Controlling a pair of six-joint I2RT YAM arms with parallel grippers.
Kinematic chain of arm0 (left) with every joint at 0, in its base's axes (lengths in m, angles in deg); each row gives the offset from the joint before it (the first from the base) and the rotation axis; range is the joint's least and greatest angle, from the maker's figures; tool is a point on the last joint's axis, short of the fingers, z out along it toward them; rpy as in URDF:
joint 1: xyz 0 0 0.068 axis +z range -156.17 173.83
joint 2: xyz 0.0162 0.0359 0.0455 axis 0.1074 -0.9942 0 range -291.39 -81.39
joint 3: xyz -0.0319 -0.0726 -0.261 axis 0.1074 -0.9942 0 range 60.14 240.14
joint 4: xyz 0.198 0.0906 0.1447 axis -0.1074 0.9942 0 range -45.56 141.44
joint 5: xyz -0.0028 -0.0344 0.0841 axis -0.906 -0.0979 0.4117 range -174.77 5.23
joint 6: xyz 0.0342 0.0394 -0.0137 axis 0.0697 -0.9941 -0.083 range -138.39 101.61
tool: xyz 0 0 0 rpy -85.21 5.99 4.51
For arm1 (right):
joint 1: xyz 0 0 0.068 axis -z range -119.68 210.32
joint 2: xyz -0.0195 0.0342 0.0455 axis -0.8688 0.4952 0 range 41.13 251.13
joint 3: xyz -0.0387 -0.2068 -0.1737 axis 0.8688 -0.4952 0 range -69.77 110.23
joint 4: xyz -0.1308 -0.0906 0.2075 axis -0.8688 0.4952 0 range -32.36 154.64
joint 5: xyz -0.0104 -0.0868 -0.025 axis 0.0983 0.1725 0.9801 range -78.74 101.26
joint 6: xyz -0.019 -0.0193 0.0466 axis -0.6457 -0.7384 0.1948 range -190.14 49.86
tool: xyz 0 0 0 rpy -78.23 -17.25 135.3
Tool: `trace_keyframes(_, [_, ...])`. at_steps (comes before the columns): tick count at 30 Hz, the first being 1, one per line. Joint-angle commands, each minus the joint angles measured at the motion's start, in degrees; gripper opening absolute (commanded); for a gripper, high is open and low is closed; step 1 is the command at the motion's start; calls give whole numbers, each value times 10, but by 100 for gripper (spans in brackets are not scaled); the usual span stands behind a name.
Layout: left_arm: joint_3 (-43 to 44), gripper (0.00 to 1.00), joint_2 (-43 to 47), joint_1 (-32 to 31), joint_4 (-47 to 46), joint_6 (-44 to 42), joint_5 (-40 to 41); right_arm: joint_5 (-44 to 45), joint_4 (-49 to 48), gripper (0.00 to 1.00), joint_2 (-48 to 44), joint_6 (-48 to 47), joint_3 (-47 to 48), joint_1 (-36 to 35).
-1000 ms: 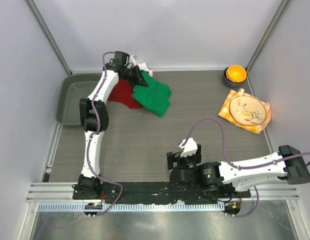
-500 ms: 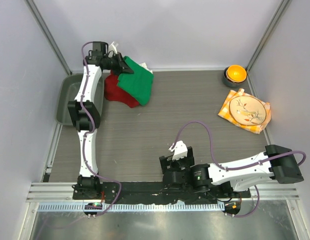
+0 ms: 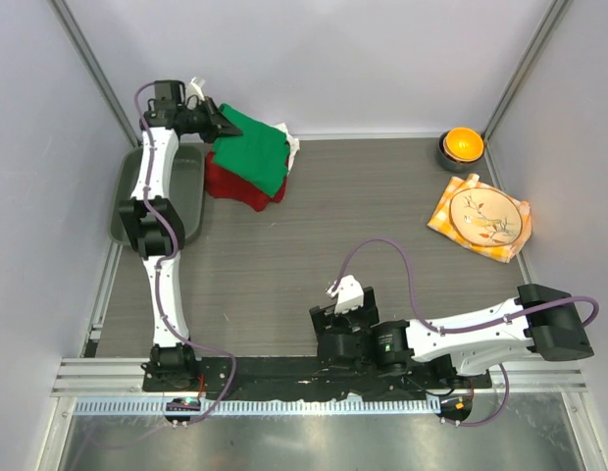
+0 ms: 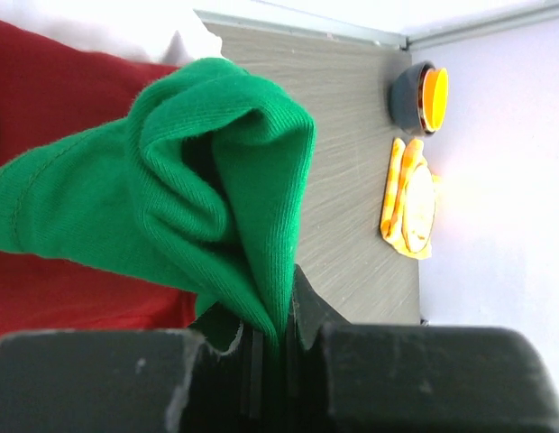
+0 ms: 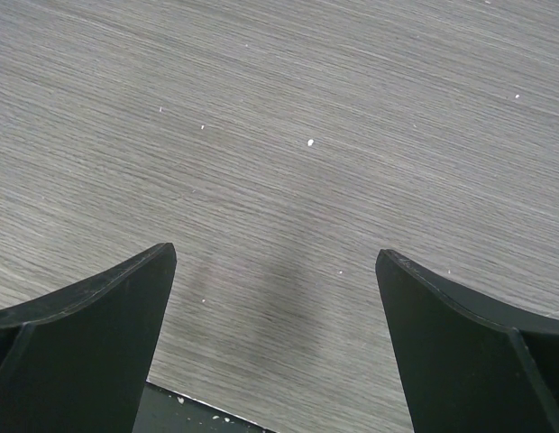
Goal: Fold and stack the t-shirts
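Step in hand: setting the folded green t-shirt (image 3: 253,149) onto the pile at the far left corner of the surface (image 3: 382,235).

My left hand (image 3: 218,122) is pinched almost fully closed on a bunched edge of that shirt. The wrist view shows the cloth clamped between the fingers (image 4: 306,302) and drooping forward in a loose fold.

The green shirt hangs over the dark red t-shirt (image 3: 230,186); whether it rests on it, I cannot tell. The red one lies on the surface beside the grey tray (image 3: 127,196). A strip of white t-shirt (image 3: 289,139) shows at the pile's far right edge.

My right hand (image 3: 333,319) is spread wide, holds nothing, and sits low near the arm bases, well apart from the shirts.

Judgement: stacking is under way, not finished. The next move calls for lowering the green shirt flat and square over the red, then releasing without dragging the fold open. Risk: the bunched edge may land creased
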Motion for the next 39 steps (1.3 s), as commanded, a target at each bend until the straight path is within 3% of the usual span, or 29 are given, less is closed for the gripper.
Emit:
trace_keyframes(1, [24,0,15,27,-80,34,-32,5,-20,100,3,-11,24,5])
trace_keyframes(15, [-39,3,-20,25,-73,-5,13,-11,-19,100,14,-24,32,20])
trace_keyframes(17, [-55,18,-20,25,-68,-14,22,-13,-21,100,21,-26,35,21])
trace_keyframes(18, [-60,33,-19,25,-66,-20,40,-14,-20,100,24,-30,38,20])
trace_keyframes(19, [-69,56,-17,25,-65,-23,47,-15,-20,100,26,-29,41,21])
trace_keyframes(20, [-71,65,-17,27,-67,-24,54,-15,-21,100,29,-29,41,21])
trace_keyframes(22, [-80,76,-16,33,-76,-19,63,-19,-23,100,30,-29,41,21])
trace_keyframes(26, [-77,86,-20,48,-79,-16,75,-21,-23,100,22,-28,34,21])
trace_keyframes(27, [-77,100,-21,48,-76,-16,84,-22,-23,100,19,-29,32,21])
trace_keyframes(33, [-115,100,16,52,-66,-25,181,-12,-22,100,17,-47,36,21])
trace_keyframes(39, [-132,100,73,50,21,-25,474,-16,-9,100,55,-49,73,22])
